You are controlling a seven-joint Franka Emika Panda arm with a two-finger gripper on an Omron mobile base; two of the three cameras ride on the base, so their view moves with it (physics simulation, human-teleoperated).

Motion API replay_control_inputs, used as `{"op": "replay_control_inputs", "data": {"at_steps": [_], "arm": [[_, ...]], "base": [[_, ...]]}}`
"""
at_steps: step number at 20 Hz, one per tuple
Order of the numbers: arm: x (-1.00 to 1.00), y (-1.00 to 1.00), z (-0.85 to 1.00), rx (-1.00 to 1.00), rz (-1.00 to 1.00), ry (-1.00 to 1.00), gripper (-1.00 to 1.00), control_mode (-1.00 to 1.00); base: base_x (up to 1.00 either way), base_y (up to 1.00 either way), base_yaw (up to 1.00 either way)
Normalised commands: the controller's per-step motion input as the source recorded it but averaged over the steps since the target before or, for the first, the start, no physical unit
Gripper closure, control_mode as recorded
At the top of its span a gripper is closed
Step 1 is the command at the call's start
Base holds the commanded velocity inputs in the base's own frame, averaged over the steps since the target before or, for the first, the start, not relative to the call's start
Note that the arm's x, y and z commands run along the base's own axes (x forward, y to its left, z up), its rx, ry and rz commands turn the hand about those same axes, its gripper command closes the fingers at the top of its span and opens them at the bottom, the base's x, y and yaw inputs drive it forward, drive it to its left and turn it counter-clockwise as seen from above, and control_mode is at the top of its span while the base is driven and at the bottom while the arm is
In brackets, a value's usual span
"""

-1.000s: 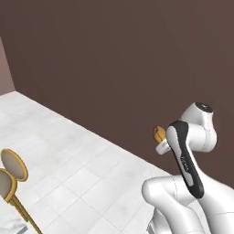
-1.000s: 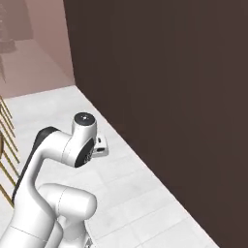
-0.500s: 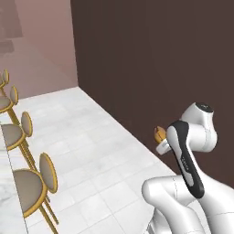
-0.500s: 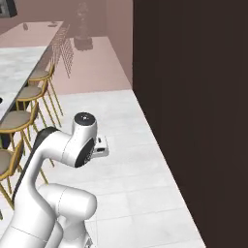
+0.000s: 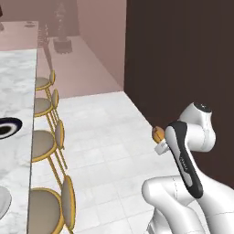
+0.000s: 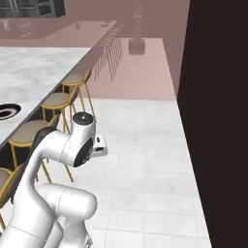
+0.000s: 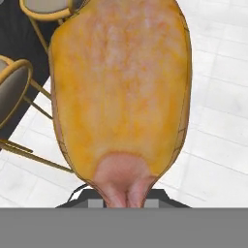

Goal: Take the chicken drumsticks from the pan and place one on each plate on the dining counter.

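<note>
We carry our arm folded and raised above the base, elbow bent high and forearm angled down, with our gripper (image 5: 158,140) clamped tight on the golden-tan drumstick (image 7: 118,87), held out over the floor.

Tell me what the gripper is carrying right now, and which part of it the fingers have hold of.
The gripper is shut on the golden-tan chicken drumstick, held at its narrow pinkish bone end, with the fat meaty part sticking out ahead over the floor.

Glossy white arm (image 5: 183,201), dark joints
</note>
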Motion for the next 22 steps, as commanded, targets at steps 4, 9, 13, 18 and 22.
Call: {"op": "replay_control_inputs", "data": {"at_steps": [4, 9, 13, 18, 22], "arm": [[0.00, 0.00, 0.00, 0.00, 0.00, 0.00, 1.00, 1.00], [0.00, 0.00, 0.00, 0.00, 0.00, 0.00, 1.00, 1.00], [0.00, 0.00, 0.00, 0.00, 0.00, 0.00, 1.00, 1.00], [0.00, 0.00, 0.00, 0.00, 0.00, 0.00, 1.00, 1.00], [0.00, 0.00, 0.00, 0.00, 0.00, 0.00, 1.00, 1.00]], "base": [[0.99, -0.46, 0.31], [0.96, -0.43, 0.36], [0.91, -0.33, 0.51], [0.76, -0.11, 0.78], [0.63, -0.08, 0.93]]}}
